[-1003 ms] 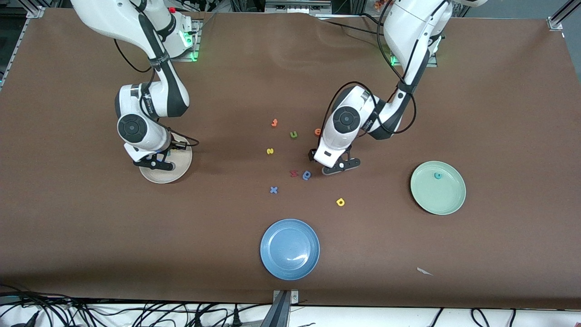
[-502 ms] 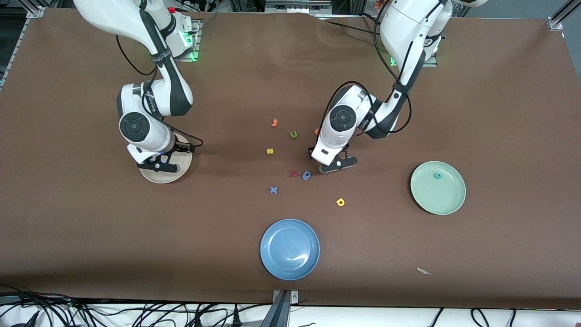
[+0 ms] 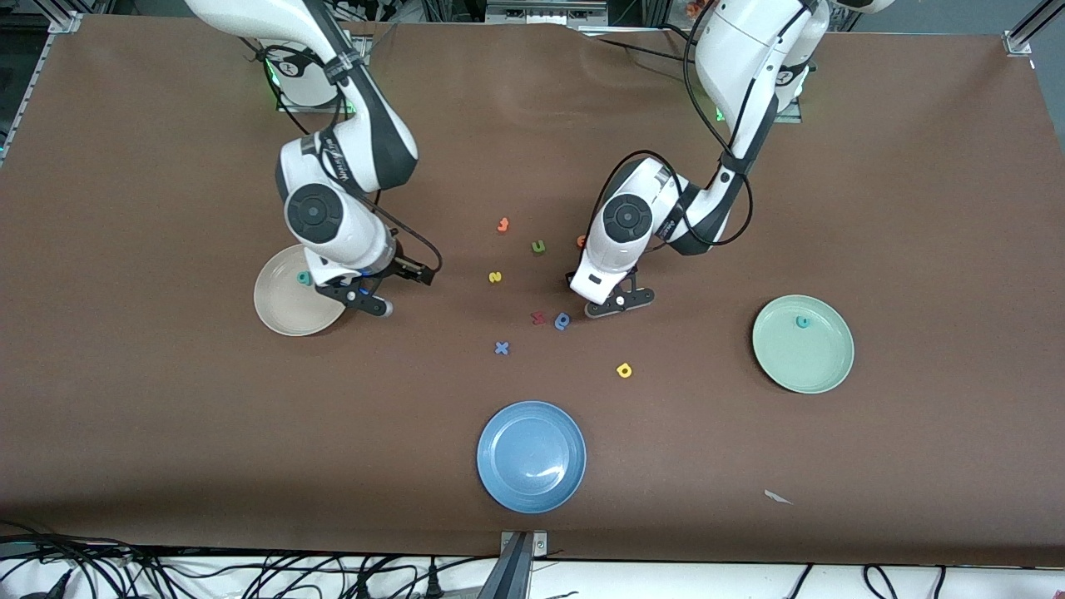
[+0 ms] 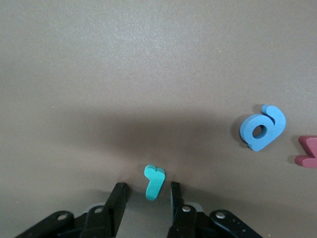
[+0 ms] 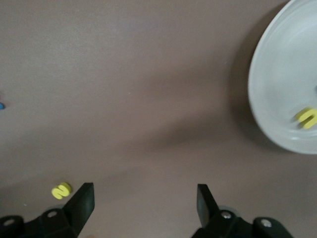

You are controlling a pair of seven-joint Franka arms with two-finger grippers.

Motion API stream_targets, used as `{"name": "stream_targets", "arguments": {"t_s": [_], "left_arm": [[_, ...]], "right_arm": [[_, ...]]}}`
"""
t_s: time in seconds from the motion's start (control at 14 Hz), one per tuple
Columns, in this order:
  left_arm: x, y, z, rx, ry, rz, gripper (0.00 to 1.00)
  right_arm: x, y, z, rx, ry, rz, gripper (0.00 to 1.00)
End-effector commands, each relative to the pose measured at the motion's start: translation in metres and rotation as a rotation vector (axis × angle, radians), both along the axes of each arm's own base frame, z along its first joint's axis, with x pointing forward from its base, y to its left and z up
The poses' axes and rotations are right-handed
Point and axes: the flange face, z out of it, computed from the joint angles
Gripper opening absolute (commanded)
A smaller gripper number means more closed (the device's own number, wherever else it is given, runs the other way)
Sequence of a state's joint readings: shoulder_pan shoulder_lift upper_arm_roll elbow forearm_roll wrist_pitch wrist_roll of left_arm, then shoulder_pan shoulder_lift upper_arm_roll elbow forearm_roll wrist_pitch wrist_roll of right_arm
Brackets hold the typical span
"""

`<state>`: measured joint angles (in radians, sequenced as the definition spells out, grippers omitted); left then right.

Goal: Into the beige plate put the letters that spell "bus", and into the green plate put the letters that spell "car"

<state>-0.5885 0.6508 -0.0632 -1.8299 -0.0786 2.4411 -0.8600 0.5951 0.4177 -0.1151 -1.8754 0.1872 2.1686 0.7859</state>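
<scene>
The beige plate (image 3: 287,312) holds a teal "b" (image 3: 304,278) and a yellow "u" (image 5: 307,117). My right gripper (image 3: 366,301) hangs open and empty over the table just beside that plate's rim (image 5: 257,99). A yellow "s" (image 3: 495,277) lies on the table nearer the middle. My left gripper (image 3: 614,304) is low at the table, its fingers (image 4: 119,191) standing either side of the thin teal "r" (image 4: 154,181) with a gap on both sides. The green plate (image 3: 811,362) holds a teal "c" (image 3: 802,321). A yellow "a" (image 3: 624,370) lies nearer the front camera than the left gripper.
A blue round letter (image 3: 562,320) and a red letter (image 3: 538,317) lie close beside the left gripper. A green "u" (image 3: 539,246), two orange letters (image 3: 502,225) and a blue "x" (image 3: 501,348) are scattered mid-table. A blue plate (image 3: 531,456) sits near the front edge.
My right gripper opened over the beige plate, left the teal "b" in it, and swung off toward the middle of the table. The left gripper's fingers narrowed around the teal "r".
</scene>
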Motion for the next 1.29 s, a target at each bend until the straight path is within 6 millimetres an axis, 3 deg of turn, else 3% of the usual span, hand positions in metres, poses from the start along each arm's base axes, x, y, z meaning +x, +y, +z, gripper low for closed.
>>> {"name": "stream_targets", "arguments": {"t_s": [0.0, 0.36, 0.5, 0.64, 0.72, 0.86, 0.93, 1.15, 1.22], "left_arm": [[0.004, -0.003, 0.000, 0.011, -0.021, 0.003, 0.26], [0.006, -0.002, -0.001, 0.011, -0.022, 0.000, 0.11], [0.010, 0.002, 0.003, 0.012, -0.023, 0.003, 0.08], [0.020, 0.014, 0.014, 0.015, -0.022, 0.017, 0.06], [0.029, 0.026, 0.028, 0.021, -0.012, 0.003, 0.06], [0.058, 0.062, 0.059, 0.040, 0.040, -0.010, 0.06], [0.071, 0.087, 0.074, 0.045, 0.066, -0.026, 0.06], [0.096, 0.170, 0.096, 0.039, 0.109, -0.090, 0.06], [0.105, 0.205, 0.098, 0.055, 0.121, -0.113, 0.06]], "right_arm": [[-0.006, 0.051, -0.025, -0.004, -0.045, -0.127, 0.91], [-0.033, 0.116, -0.081, 0.027, -0.155, -0.332, 0.91], [-0.045, 0.136, -0.095, 0.033, -0.167, -0.370, 0.87], [-0.054, 0.148, -0.096, 0.032, -0.164, -0.377, 0.81], [-0.057, 0.149, -0.097, 0.027, -0.158, -0.372, 0.81], [-0.059, 0.147, -0.102, 0.018, -0.155, -0.368, 0.64], [-0.060, 0.146, -0.109, 0.005, -0.154, -0.359, 0.59], [-0.058, 0.146, -0.112, 0.001, -0.160, -0.352, 0.58], [-0.057, 0.145, -0.112, 0.000, -0.162, -0.350, 0.49]]}}
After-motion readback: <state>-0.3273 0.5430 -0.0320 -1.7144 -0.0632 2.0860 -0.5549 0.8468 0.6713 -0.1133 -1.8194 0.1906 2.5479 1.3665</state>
